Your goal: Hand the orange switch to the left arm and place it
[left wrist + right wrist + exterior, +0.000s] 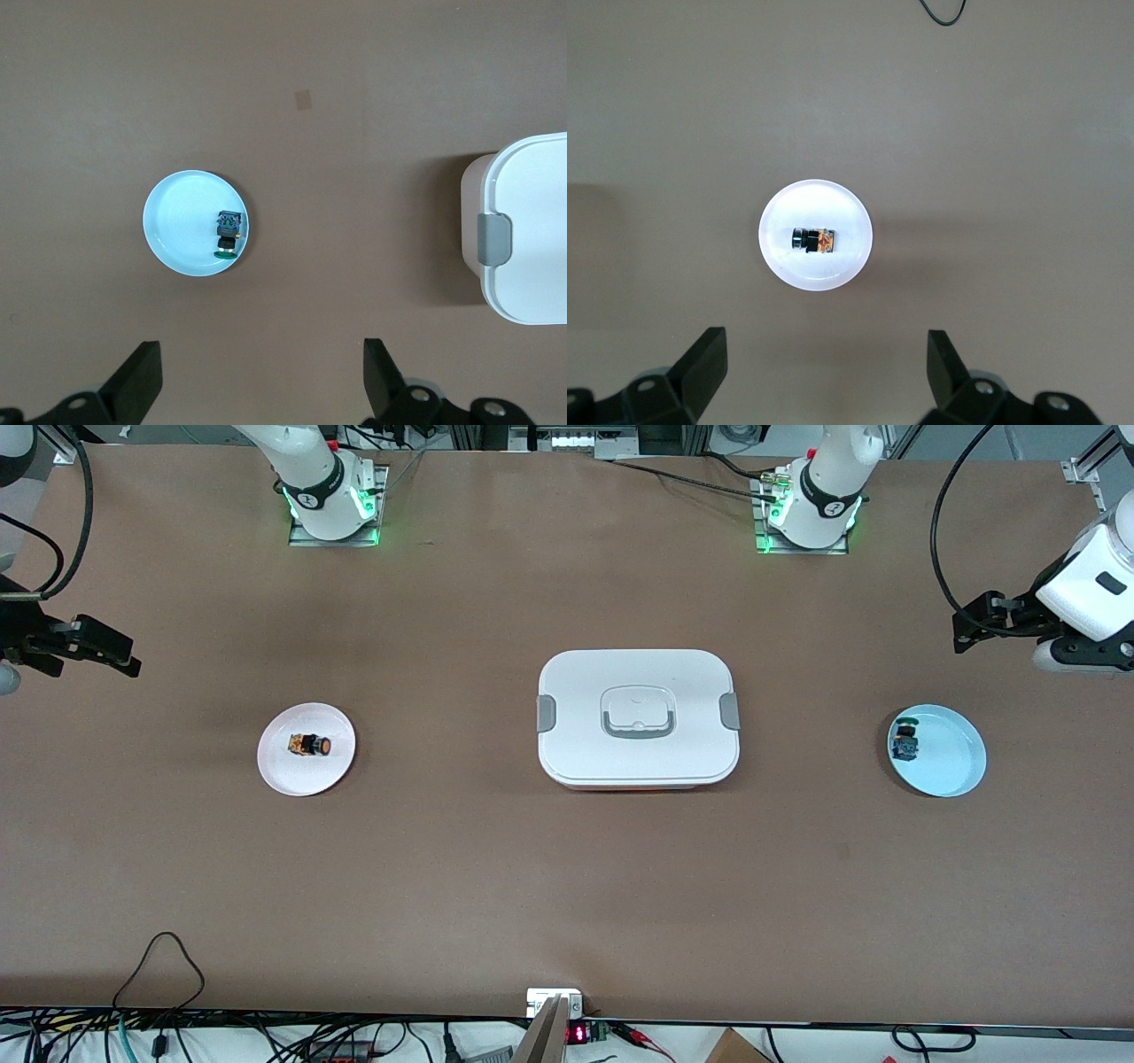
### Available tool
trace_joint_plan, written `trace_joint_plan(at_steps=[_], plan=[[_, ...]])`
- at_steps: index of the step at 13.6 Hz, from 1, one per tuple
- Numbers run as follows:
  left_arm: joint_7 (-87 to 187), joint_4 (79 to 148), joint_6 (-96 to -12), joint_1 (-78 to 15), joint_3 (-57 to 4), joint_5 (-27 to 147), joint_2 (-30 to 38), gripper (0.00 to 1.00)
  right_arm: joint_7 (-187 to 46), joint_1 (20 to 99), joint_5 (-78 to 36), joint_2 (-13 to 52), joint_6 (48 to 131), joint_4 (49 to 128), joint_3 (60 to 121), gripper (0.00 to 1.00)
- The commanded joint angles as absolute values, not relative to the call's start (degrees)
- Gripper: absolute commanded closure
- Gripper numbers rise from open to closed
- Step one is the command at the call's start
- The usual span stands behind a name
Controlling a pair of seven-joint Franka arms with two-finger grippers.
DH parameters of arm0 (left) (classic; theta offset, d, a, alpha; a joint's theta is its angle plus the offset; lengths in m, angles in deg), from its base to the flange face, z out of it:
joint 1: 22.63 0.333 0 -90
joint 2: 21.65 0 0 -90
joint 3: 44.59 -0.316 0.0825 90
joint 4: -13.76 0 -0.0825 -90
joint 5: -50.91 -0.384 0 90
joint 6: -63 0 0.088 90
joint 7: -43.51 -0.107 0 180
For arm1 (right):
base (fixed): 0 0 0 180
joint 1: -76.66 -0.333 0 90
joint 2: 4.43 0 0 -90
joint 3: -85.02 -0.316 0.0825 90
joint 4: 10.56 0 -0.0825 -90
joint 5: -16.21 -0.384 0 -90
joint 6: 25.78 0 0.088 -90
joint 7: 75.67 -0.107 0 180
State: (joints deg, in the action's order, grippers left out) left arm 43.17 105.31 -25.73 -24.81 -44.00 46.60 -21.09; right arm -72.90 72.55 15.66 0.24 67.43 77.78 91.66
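Observation:
The orange switch (310,745) lies on its side on a small white plate (283,771) toward the right arm's end of the table. In the right wrist view the switch (814,239) and its plate (833,270) show below my open, empty right gripper (826,359). In the front view the right gripper (124,657) hangs high over bare table beside that plate. The white lidded box (638,762) stands at the table's middle. My left gripper (964,631) is open and empty, high over bare table beside a light blue plate (952,766).
The light blue plate (177,221) holds a small switch with a green cap and blue body (229,234), also seen in the front view (904,741). The box's end with a grey clip (494,239) shows in the left wrist view. Cables lie along the table's near edge.

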Motion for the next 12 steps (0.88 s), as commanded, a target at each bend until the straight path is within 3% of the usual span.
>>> trace_joint_plan(at_steps=[1,12], plan=[[43.6,105.08,-25.07,-25.0,-44.33,47.49,-21.73,0.0,-73.47,72.44,16.03,-0.91,66.24,77.24,91.18,0.0],[43.6,105.08,-24.98,-25.0,-44.16,47.49,-21.73,0.0,-71.89,71.74,16.3,3.03,66.5,77.86,91.09,0.0]])
